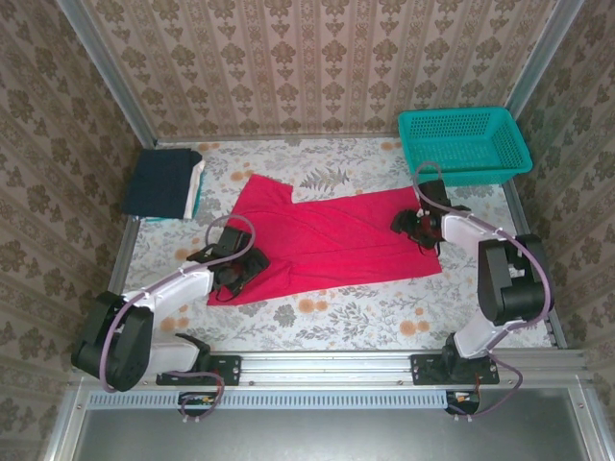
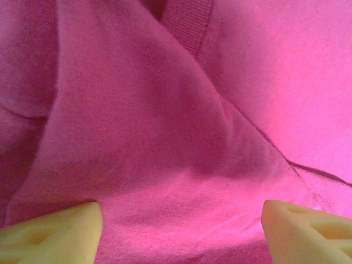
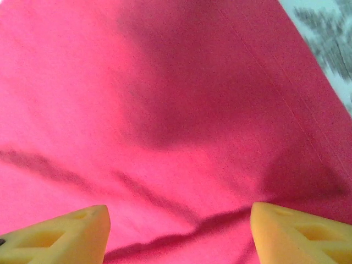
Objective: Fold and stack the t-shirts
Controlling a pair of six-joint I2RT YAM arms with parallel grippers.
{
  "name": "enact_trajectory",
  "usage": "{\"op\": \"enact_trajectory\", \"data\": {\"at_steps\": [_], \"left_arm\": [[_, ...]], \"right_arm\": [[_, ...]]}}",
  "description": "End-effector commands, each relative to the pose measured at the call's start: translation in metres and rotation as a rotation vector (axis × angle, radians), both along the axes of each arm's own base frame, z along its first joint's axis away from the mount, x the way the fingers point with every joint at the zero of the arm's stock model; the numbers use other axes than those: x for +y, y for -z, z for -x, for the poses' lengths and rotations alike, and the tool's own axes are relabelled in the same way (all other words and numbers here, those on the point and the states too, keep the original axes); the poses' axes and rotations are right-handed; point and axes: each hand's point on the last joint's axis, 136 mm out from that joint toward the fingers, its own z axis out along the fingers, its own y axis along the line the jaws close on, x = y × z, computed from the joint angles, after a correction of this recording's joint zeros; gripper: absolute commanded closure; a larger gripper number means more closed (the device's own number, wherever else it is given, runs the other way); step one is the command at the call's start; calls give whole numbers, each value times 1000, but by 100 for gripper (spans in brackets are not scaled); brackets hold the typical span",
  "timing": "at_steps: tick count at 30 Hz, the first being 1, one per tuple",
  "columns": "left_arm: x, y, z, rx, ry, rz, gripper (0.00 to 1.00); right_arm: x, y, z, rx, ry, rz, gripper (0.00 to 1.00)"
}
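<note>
Both pairs of my fingers are spread wide and closed on nothing. Between the foam tips of my left gripper [image 2: 181,220] lies the red t-shirt [image 2: 165,110], rumpled into a soft ridge that runs away from the fingers and off to their right. I cannot tell from so close whether the tips already press into the cloth or hang just above it. Straight ahead of those fingers, a little farther out, sits a ribbed collar band [image 2: 187,22], so my left side is at the neck end.

My right gripper [image 3: 179,220] is just as wide, over flatter cloth with one shallow crease crossing between the tips. To the right of these fingers and ahead, the shirt's straight stitched edge gives way to the flowered tablecloth [image 3: 330,33].

From above, the shirt's long axis runs from one gripper to the other, each standing over its own end with the middle of the cloth between them. So I judge a fold would carry one end along that line toward the other.

Farther out, beyond my left fingers and to their outer side, lies the folded stack [image 1: 168,182], dark navy on top with white and teal showing at its edge; my left arm is the nearer one. Beyond my right fingers stands the teal mesh basket [image 1: 464,171].
</note>
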Motion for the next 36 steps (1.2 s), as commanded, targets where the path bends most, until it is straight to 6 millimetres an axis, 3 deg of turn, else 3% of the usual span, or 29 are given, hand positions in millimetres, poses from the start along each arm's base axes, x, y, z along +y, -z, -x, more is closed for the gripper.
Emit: {"op": "enact_trajectory", "data": {"at_steps": [1, 4, 6, 14, 19, 22, 26, 29, 36], "left_arm": [[8, 1, 0, -13, -19, -18, 23], [7, -4, -3, -30, -5, -16, 22], [6, -8, -6, -50, 6, -22, 22], [14, 9, -5, -1, 3, -20, 22], [25, 24, 35, 120, 28, -93, 22], [29, 29, 61, 170, 46, -133, 22], [30, 32, 78, 182, 25, -95, 21], [30, 19, 71, 130, 31, -92, 20], [7, -51, 9, -64, 164, -110, 19]], "right_arm": [[-2, -18, -27, -69, -27, 24, 31], [0, -32, -28, -100, -42, 19, 30], [1, -34, -19, -109, -43, 3, 31], [-4, 10, 42, 33, -57, 24, 30], [-15, 21, 81, 159, -63, 69, 30], [-10, 26, 103, 187, -57, -1, 30], [-20, 34, 133, 254, -13, 38, 30], [-21, 28, 139, 215, 3, 32, 31], [-13, -29, 100, 14, -29, -5, 30]]}}
